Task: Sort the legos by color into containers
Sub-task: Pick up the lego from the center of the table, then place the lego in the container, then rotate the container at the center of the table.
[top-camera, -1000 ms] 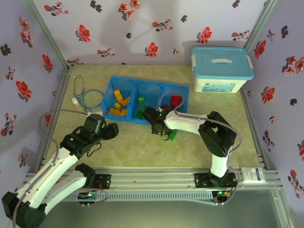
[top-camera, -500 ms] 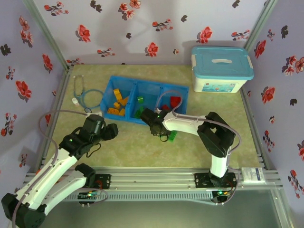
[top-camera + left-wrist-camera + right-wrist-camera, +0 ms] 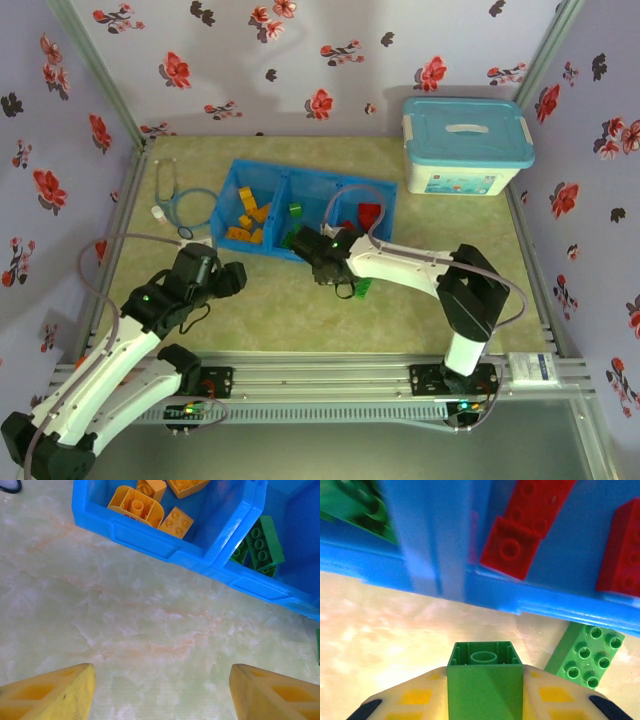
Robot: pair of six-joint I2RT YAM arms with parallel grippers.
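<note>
Right claw (image 3: 485, 702), green lego (image 3: 484, 675); tray (image 3: 435, 582) ahead

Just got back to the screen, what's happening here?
The right gripper is shut on a green lego just outside the blue tray, near the divider between its green and red compartments. A second green lego lies on the table beside it. The left gripper hovers open over bare table, holding nothing.

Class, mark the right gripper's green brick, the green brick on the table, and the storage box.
held green brick (image 3: 485, 687), right wrist view, side face
loose green brick (image 3: 584, 655), right wrist view, studded top
storage box (image 3: 467, 130), top external view, lid
</note>
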